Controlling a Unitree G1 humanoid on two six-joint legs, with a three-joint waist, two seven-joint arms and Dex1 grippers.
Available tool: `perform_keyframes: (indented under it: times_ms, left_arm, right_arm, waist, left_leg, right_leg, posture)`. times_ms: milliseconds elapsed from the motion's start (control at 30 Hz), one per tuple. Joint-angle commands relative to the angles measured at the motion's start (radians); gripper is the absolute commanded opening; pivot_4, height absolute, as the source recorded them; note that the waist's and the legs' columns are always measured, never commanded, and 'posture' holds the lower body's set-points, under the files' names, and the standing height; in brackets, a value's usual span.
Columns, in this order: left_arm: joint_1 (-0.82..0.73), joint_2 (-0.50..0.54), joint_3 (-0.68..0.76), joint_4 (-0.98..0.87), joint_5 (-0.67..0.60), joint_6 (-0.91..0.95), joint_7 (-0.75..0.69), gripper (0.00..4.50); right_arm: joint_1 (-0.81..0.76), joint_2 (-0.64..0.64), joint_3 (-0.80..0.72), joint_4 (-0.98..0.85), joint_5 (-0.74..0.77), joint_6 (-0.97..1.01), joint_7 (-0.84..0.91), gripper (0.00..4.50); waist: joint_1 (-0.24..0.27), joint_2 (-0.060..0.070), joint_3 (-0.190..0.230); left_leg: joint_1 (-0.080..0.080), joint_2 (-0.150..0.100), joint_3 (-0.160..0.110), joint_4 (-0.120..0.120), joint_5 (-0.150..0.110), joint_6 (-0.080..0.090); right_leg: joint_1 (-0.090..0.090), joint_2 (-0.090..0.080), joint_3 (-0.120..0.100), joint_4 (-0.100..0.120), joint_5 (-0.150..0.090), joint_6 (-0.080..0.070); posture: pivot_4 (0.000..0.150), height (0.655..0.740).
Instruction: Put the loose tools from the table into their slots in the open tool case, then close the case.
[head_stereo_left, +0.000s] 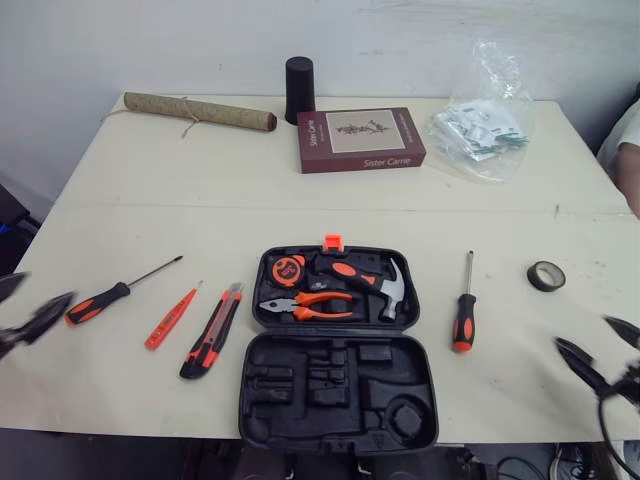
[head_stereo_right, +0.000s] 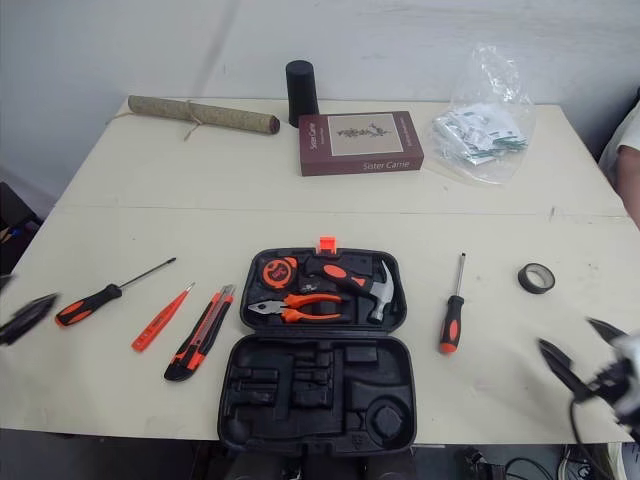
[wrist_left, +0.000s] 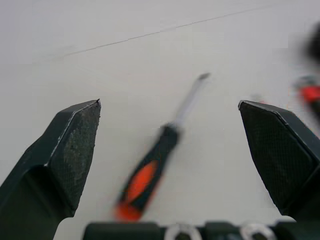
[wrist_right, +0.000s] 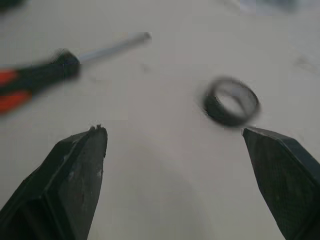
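Blk moulded case (head_stereo_left: 338, 395), round tape ring (head_stereo_left: 534, 277)

Both the left hand (wrist_left: 169, 103) and right hand (wrist_right: 173, 130) have two black wedge-shaped fingers (wrist_left: 75, 145) with grainy textured inner faces.

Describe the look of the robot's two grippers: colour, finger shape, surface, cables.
Both the left gripper and the right gripper have two black, wedge-shaped fingers tapering to blunt points. The inner pads carry a fine cross-hatched texture. A thin black cable loops below the right gripper.
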Motion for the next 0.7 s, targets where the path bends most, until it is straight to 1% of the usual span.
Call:
perform_keyframes:
  times_ms: [33, 133, 233, 333, 400, 500, 567, 633, 700]
  left_arm:
    - [-0.023, 0.006, -0.057, -0.161, -0.049, 0.076, 0.011, 4.49]
    - [-0.017, 0.021, -0.077, -0.208, -0.036, 0.115, 0.012, 4.49]
    - [-0.012, 0.026, -0.084, -0.218, 0.006, 0.153, 0.059, 4.49]
    - [-0.031, 0.035, -0.076, -0.145, 0.083, 0.205, 0.182, 4.49]
    - [-0.033, 0.046, -0.054, -0.095, 0.106, 0.236, 0.217, 4.49]
    - [-0.020, 0.094, -0.029, 0.031, 0.132, 0.220, 0.167, 4.49]
    - [-0.012, 0.131, -0.038, 0.102, 0.138, 0.190, 0.088, 4.49]
    - [-0.024, 0.176, -0.079, 0.201, 0.171, 0.123, 0.010, 4.49]
    - [-0.068, 0.214, -0.151, 0.314, 0.219, 0.057, -0.051, 4.49]
  right_arm:
    - [-0.019, -0.030, 0.049, -0.213, 0.078, 0.103, -0.001, 4.50]
    - [-0.057, -0.045, 0.106, -0.309, 0.110, 0.115, 0.046, 4.50]
    - [-0.110, -0.039, 0.159, -0.359, 0.140, 0.084, 0.103, 4.50]
    - [-0.187, -0.020, 0.226, -0.390, 0.134, 0.058, 0.120, 4.50]
    - [-0.228, 0.002, 0.258, -0.398, 0.122, 0.015, 0.132, 4.50]
    - [-0.274, 0.022, 0.313, -0.407, 0.132, -0.017, 0.170, 4.50]
    - [-0.288, 0.036, 0.336, -0.403, 0.143, -0.048, 0.207, 4.50]
    - [-0.297, 0.052, 0.350, -0.394, 0.161, -0.063, 0.230, 4.50]
    - [-0.294, 0.058, 0.364, -0.386, 0.169, -0.074, 0.262, 4.50]
  waist:
    - [0.003, 0.000, 0.000]
    - [0.006, 0.000, 0.000]
    - [0.006, 0.000, 0.000]
    - [0.008, -0.001, 0.000]
    - [0.008, -0.001, 0.000]
    - [0.008, -0.002, 0.000]
    - [0.008, -0.003, -0.001]
    - [0.008, -0.003, -0.001]
    - [0.010, -0.004, -0.001]
  left_leg:
    - [0.000, 0.000, 0.000, 0.000, 0.002, 0.004]
    - [-0.001, 0.001, 0.000, -0.001, 0.002, 0.004]
    - [-0.002, 0.001, 0.001, 0.000, 0.003, 0.005]
    - [-0.002, 0.000, 0.001, 0.001, 0.003, 0.006]
    - [-0.002, 0.000, 0.000, 0.002, 0.003, 0.007]
    - [-0.002, 0.000, 0.001, 0.001, 0.003, 0.006]
    - [-0.003, 0.001, 0.000, 0.001, 0.003, 0.006]
    - [-0.003, 0.000, 0.001, 0.000, 0.003, 0.006]
    - [-0.003, 0.000, 0.001, 0.001, 0.003, 0.006]
  right_leg:
    - [0.000, 0.000, 0.000, 0.000, 0.000, 0.000]
    - [-0.001, 0.003, -0.001, 0.001, 0.000, 0.000]
    - [0.000, 0.004, -0.001, 0.001, 0.000, 0.000]
    - [0.000, 0.003, -0.001, 0.000, 0.000, 0.001]
    - [0.000, 0.003, -0.001, -0.001, 0.000, 0.001]
    - [-0.001, 0.003, -0.001, 0.000, 0.000, 0.000]
    - [-0.002, 0.003, -0.001, 0.002, 0.000, 0.000]
    - [-0.002, 0.003, -0.002, 0.001, 0.000, 0.000]
    - [-0.001, 0.003, -0.002, 0.001, 0.000, 0.000]
  posture:
    - [0.150, 0.7400]
    - [0.150, 0.7400]
    - [0.150, 0.7400]
    - [0.150, 0.7400]
    - [0.150, 0.7400]
    - [0.150, 0.7400]
    - [0.150, 0.7400]
    - [0.150, 0.7400]
    - [0.150, 0.7400]
